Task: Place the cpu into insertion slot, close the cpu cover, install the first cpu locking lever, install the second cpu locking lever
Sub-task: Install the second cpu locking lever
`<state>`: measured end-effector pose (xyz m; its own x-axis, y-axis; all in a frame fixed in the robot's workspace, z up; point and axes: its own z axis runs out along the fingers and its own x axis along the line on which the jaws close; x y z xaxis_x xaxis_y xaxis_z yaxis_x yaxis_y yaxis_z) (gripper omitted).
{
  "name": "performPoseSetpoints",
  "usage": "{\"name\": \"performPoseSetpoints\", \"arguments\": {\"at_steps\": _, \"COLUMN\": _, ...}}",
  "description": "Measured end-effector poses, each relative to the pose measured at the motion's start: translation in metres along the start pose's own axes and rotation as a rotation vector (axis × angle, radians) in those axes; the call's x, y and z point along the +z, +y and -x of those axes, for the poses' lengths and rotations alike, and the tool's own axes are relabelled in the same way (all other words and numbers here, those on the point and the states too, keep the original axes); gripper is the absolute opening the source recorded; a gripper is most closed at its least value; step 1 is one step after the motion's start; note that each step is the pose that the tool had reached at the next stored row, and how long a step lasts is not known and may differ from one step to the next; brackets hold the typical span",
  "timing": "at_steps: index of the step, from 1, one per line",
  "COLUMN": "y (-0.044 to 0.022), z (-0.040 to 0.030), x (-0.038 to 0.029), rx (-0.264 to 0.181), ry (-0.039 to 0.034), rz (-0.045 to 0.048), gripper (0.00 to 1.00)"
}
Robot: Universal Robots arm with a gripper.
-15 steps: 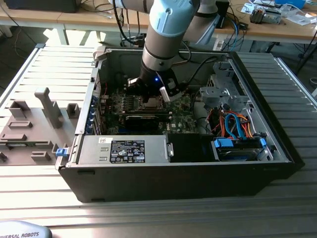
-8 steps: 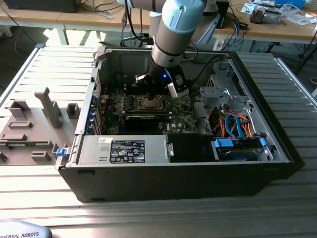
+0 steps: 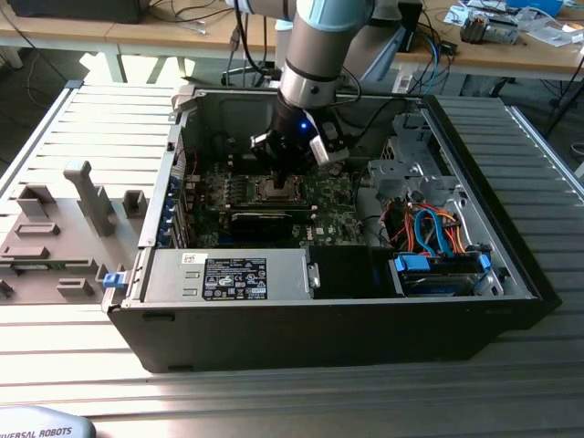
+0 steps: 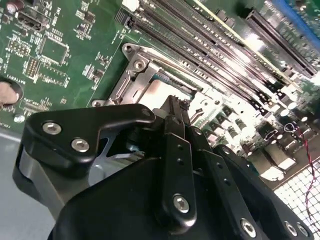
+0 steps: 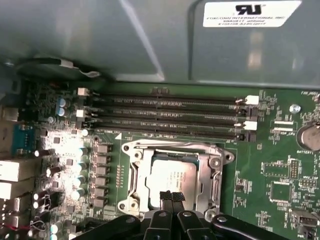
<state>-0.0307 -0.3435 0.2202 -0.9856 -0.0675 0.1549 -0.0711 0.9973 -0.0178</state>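
Ribbed grey metal decking (image 3: 511, 383) carries an open black computer case (image 3: 347, 328), with cluttered wooden benches (image 3: 164, 32) behind it. Inside the case the gripper (image 5: 171, 196) hangs low over the green motherboard (image 5: 270, 170), and in both wrist views its black fingers (image 4: 176, 120) stand pressed together with no gap between the tips and nothing held. Directly under and just ahead of the fingertips lies the cpu (image 5: 167, 176), its silver-grey top flat and level inside the insertion slot (image 5: 136, 172). Around the chip, the cpu cover (image 5: 216, 172) lies down as a silvery frame, its square window showing the chip. Whether the fingertips touch the chip or the frame cannot be told. Just beyond the socket from the jaws run four long dark memory slots (image 5: 165, 117) with white end clips, parallel to the socket edge. To one flank of the jaws stands a cluster of small silver capacitors (image 5: 75, 170); to the other flank sits a round coin battery (image 5: 307, 136). Farther out, in the exterior view, a black oblong card (image 3: 265, 222) sits on the near side of the socket, a grey labelled power supply (image 3: 228, 274) lies nearer the case edge, and blue and orange cables (image 3: 438, 233) crowd the drive bay toward the exterior view's right. A grey fixture plate (image 3: 64, 228) with upright blocks rests outside the case at the exterior view's left.
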Motion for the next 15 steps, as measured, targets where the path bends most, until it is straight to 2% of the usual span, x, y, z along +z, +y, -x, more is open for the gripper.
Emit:
{"name": "performPoseSetpoints", "arguments": {"at_steps": 1, "y": 0.0066, "z": 0.0004, "x": -0.0004, "rx": 0.005, "ry": 0.0024, "rz": -0.0325, "gripper": 0.11}}
{"name": "performPoseSetpoints", "arguments": {"at_steps": 2, "y": 0.0134, "z": 0.0009, "x": -0.0008, "rx": 0.009, "ry": 0.0041, "rz": -0.057, "gripper": 0.11}}
{"name": "performPoseSetpoints", "arguments": {"at_steps": 3, "y": 0.0169, "z": 0.0008, "x": -0.0022, "rx": 0.011, "ry": 0.005, "rz": -0.0701, "gripper": 0.11}}
{"name": "performPoseSetpoints", "arguments": {"at_steps": 5, "y": 0.0178, "z": -0.0006, "x": -0.0124, "rx": 0.013, "ry": 0.0056, "rz": -0.085, "gripper": 0.11}}
{"name": "performPoseSetpoints", "arguments": {"at_steps": 9, "y": 0.0178, "z": -0.0009, "x": -0.0137, "rx": 0.014, "ry": 0.004, "rz": -0.0854, "gripper": 0.11}}
{"name": "performPoseSetpoints", "arguments": {"at_steps": 10, "y": 0.0178, "z": -0.001, "x": -0.0137, "rx": 0.014, "ry": -0.0046, "rz": -0.086, "gripper": 0.11}}
{"name": "performPoseSetpoints", "arguments": {"at_steps": 11, "y": 0.0178, "z": -0.001, "x": -0.0138, "rx": 0.015, "ry": -0.0177, "rz": -0.0871, "gripper": 0.11}}
{"name": "performPoseSetpoints", "arguments": {"at_steps": 15, "y": 0.018, "z": -0.0012, "x": -0.0136, "rx": 0.02, "ry": -0.0812, "rz": -0.0911, "gripper": 0.11}}
